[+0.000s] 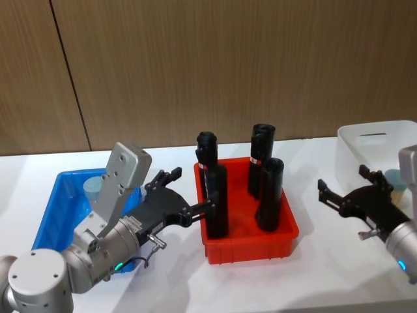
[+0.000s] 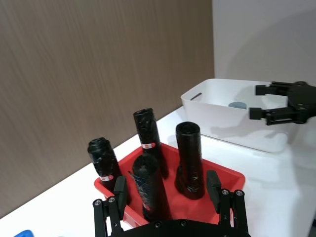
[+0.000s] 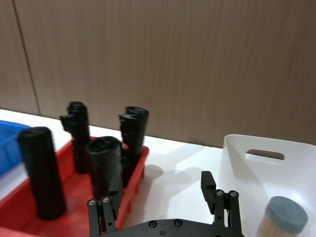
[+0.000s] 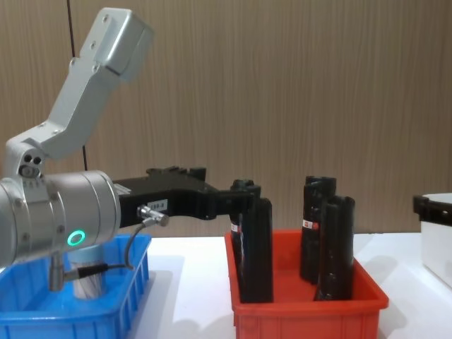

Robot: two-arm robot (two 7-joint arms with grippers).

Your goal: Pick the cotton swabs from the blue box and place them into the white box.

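The blue box (image 1: 62, 195) lies at the left and holds a cotton swabs jar (image 1: 94, 188) with a grey-blue lid; in the chest view the jar (image 4: 88, 286) stands behind my left arm's cable. My left gripper (image 1: 190, 191) hovers open and empty between the blue box and the red bin, its fingertips (image 2: 121, 190) close to the black bottles. At the right stands the white box (image 1: 371, 140) with another jar (image 3: 284, 217) inside. My right gripper (image 1: 342, 184) is open and empty just left of the white box, and is also seen far off as the right gripper (image 2: 276, 101).
A red bin (image 1: 251, 244) sits in the middle of the white table with several tall black bottles (image 1: 217, 202) upright in it. A wooden wall runs behind. Bare table lies in front of the red bin and between it and the white box.
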